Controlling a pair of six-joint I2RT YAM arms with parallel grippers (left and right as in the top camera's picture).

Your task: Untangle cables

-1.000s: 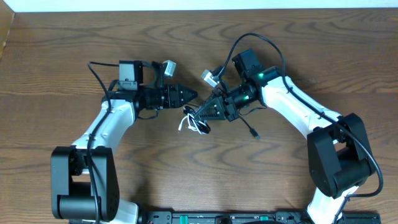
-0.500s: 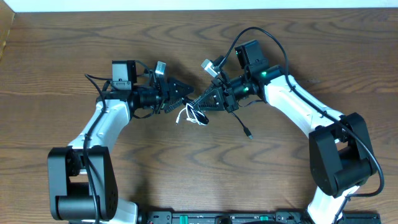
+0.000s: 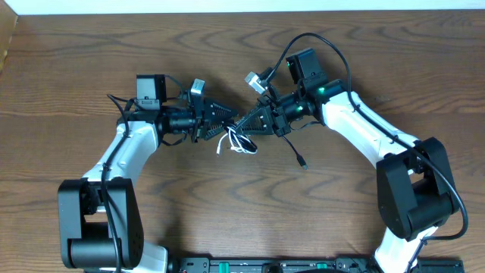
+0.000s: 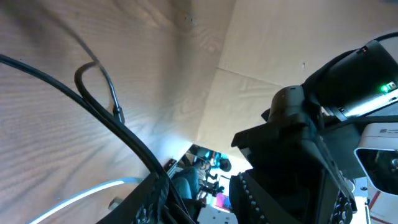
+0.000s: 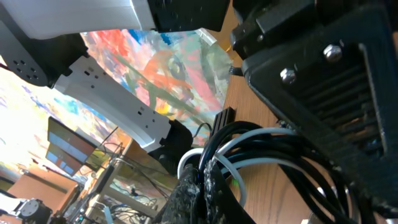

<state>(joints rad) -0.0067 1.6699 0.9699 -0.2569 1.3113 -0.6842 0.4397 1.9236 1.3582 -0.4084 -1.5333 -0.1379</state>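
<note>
Evidently the cables hang clamped in the right claw; left claw unclear.

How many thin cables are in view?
2. White cable loops at the centre; black cable trails from that tangle to a plug lower right. Parts are hidden.

Tally, overhead view: one worktop is logged. Two robot arms are counted – left arm, right arm. Two claws are noted, one per arm: left claw, right claw. Two thin cables are recorded – one black cable, one white cable. One plug end is made out.
</note>
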